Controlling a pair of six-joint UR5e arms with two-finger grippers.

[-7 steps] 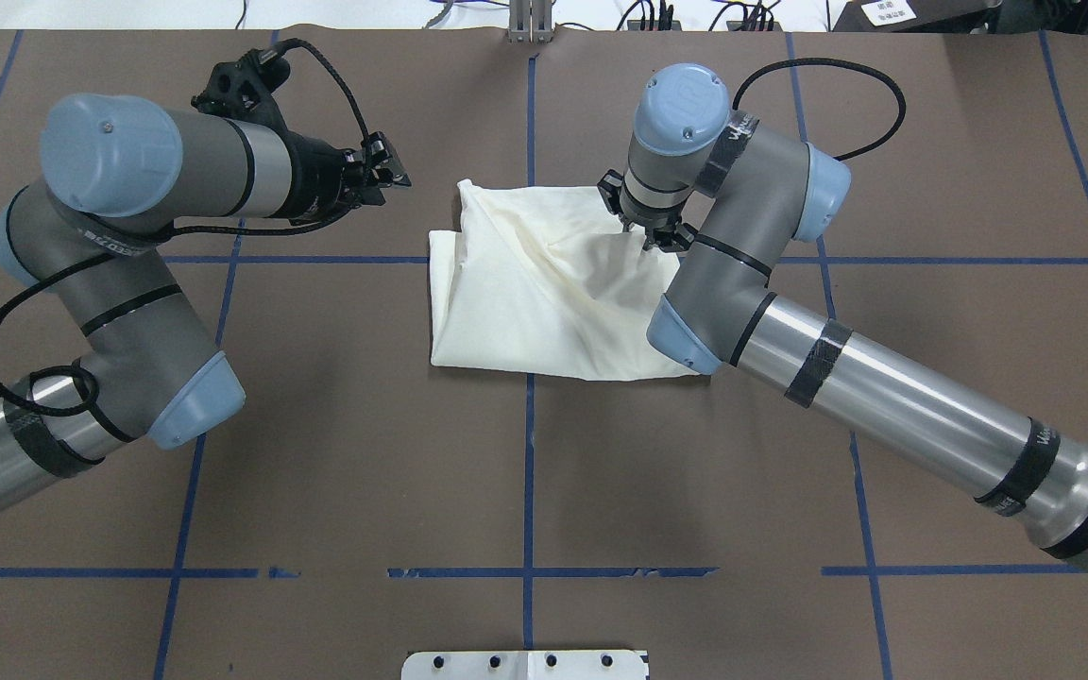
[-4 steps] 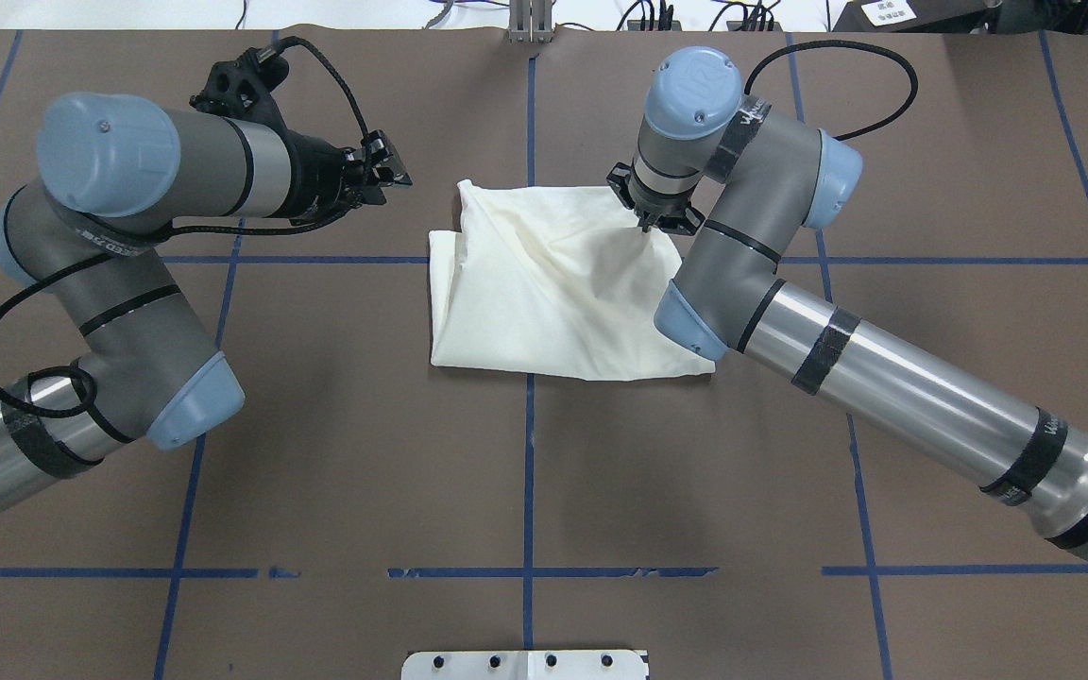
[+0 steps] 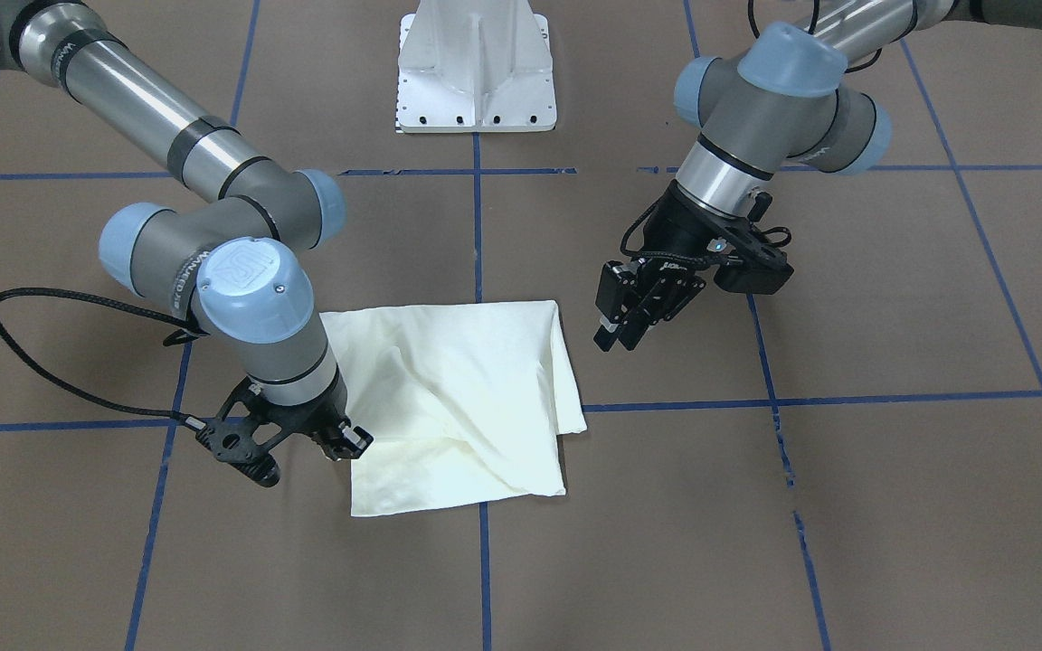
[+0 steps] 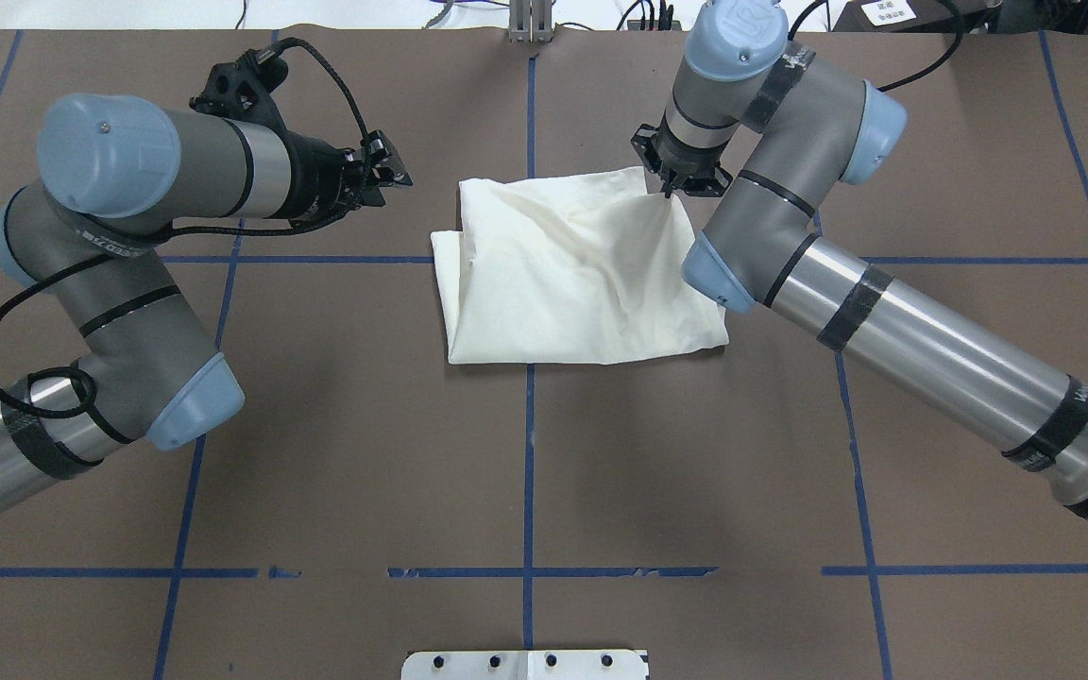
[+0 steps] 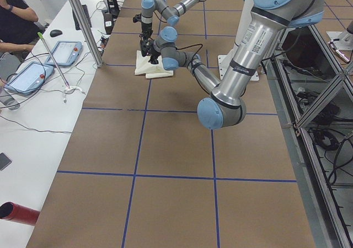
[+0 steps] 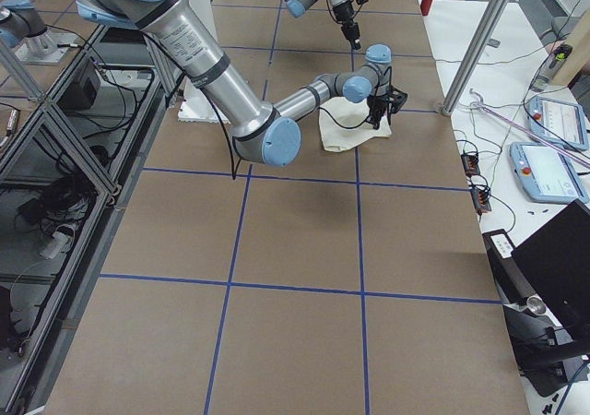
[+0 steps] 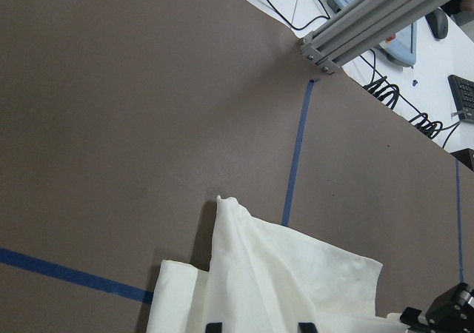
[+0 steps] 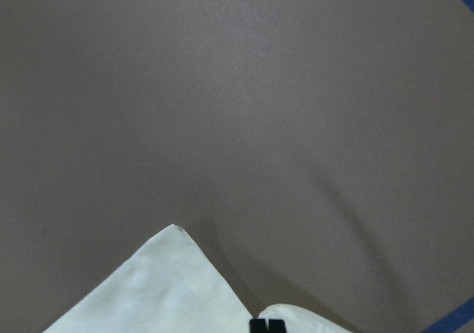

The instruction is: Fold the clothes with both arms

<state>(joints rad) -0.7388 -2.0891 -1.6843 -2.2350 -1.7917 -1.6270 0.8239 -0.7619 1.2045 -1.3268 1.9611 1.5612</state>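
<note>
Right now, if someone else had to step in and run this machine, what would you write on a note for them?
The right gripper is shut on the T-shirt, pinching its far right edge near the corner.
The left gripper is open and hangs off the shirt's left side, touching nothing.
The T-shirt lies mid-table as a rough folded rectangle, plain side up, with the print hidden and slanting creases across it.
Done: the main folds appear to be made.
Left, probably: let go of the corner, smooth the creases and square the edges.
</note>
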